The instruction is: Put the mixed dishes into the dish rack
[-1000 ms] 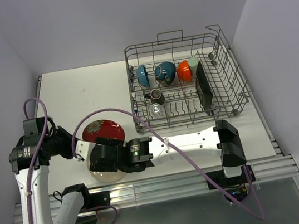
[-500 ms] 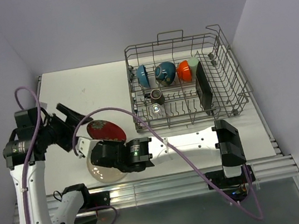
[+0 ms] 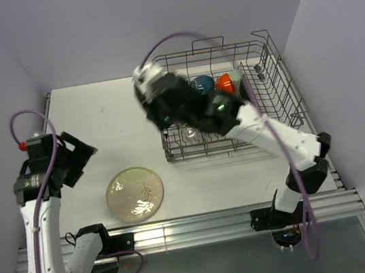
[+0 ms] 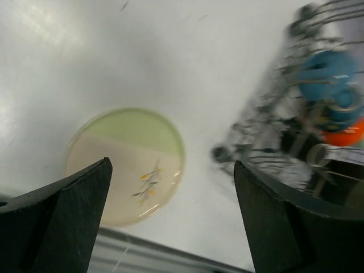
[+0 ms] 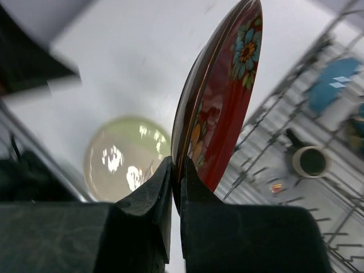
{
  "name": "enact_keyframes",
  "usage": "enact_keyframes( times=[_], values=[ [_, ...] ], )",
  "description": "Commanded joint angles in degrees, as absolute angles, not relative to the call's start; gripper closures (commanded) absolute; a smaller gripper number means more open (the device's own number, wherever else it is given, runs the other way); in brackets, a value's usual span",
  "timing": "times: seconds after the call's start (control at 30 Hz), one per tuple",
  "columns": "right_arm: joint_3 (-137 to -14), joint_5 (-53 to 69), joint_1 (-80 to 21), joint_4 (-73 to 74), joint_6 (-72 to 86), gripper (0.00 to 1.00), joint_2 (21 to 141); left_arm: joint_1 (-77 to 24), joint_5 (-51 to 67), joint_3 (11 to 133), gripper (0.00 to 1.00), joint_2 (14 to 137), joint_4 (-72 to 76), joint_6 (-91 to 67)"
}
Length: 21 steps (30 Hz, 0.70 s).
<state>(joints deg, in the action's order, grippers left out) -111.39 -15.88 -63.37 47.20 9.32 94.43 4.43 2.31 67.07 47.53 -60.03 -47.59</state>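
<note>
Right gripper point(image 5: 175, 187) pinching red saucer point(image 5: 224, 108) rim, cream plate point(image 3: 135, 194) near table point(image 3: 96, 108) edge

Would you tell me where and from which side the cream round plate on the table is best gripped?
Probably by its rim at the left edge, coming down at a slant from the left. The cream round plate lies flat on the table, so only the rim offers a pinch, and the open left gripper hovers on that side.
</note>
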Motion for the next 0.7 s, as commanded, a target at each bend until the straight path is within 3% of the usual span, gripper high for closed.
enact_keyframes(
  times=[0.0, 0.1, 0.37, 0.57, 0.67],
  values=[
    [-119.61, -12.23, -55.65, 52.72, 16.16, 1.00, 85.26, 4.39, 3.78, 58.20, 0.08, 47.37, -55.04, -47.64],
    [-118.75, -8.71, -47.66, 55.45, 18.53, 1.00, 81.13, 4.48, 4.57, 52.57, 0.09, 49.04, -53.62, -45.53],
    [-101.70, 9.19, -26.75, 53.09, 19.78, 1.00, 72.25, 4.05, 5.98, 44.04, 0.09, 51.15, -48.08, -40.17],
    [-92.12, 20.90, -18.11, 51.42, 18.90, 1.00, 71.72, 3.60, 10.28, 43.50, 0.11, 53.25, -45.61, -38.94],
    [-89.65, 21.10, -16.70, 52.12, 16.19, 1.00, 72.95, 3.60, 11.51, 44.73, 0.11, 56.59, -45.35, -38.59]
  ],
)
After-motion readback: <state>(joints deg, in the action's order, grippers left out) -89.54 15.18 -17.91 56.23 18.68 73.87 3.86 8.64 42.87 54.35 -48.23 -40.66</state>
